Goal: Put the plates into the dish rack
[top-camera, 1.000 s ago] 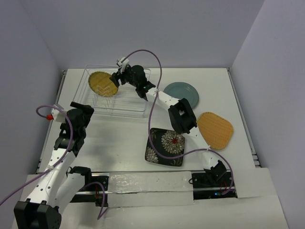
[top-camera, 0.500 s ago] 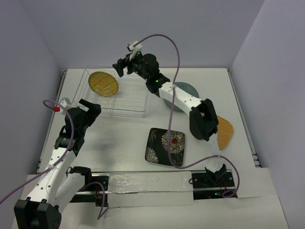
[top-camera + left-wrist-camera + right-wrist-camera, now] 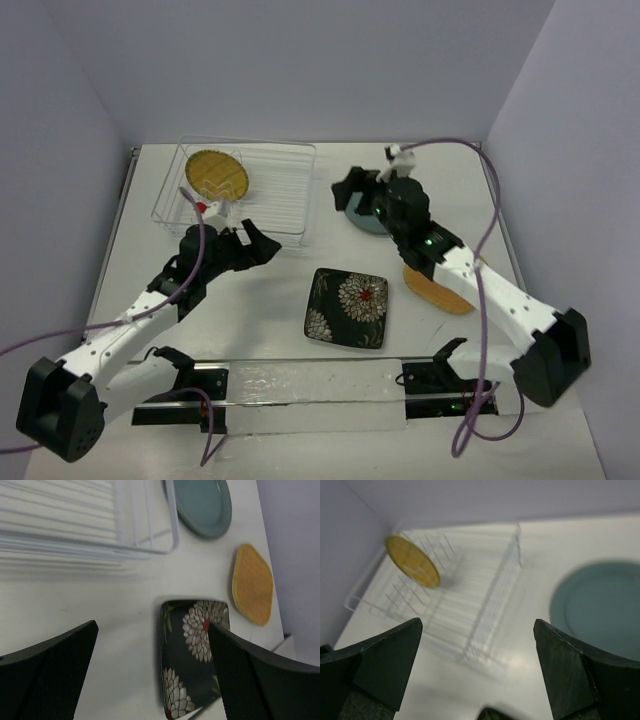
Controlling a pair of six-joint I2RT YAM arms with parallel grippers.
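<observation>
On the white table [image 3: 250,300], four plates, one rack and two grippers are listed as follows.

1. Dish rack [image 3: 270,195]: clear, with thin upright dividers and a rimmed tray base. It sits at the far left of the table.

2. Yellow plate [image 3: 216,175]: round and woven-textured. It stands on edge between dividers at the rack's left end and leans slightly. It is the only plate in the rack.

3. Teal plate [image 3: 202,505]: round and plain. It lies flat on the table near the rack's right end, not touching it. From overhead it is largely hidden by the right arm.

4. Black plate [image 3: 347,307]: square, with white-and-red flowers. It lies flat at the middle of the table, nearer the arm bases and well apart from the rack.

5. Orange plate [image 3: 253,584]: rounded-square and woven-textured. It lies flat to the right of the black plate, and the right arm crosses over it in the overhead view.

6. Left gripper [image 3: 262,243]: jaws spread wide and holding nothing. It is raised over bare table between the rack and the black plate, and its wrist camera shows that plate between the fingers.

7. Right gripper [image 3: 342,192]: jaws spread wide and holding nothing. It is above the left part of the teal plate and faces the rack.
</observation>
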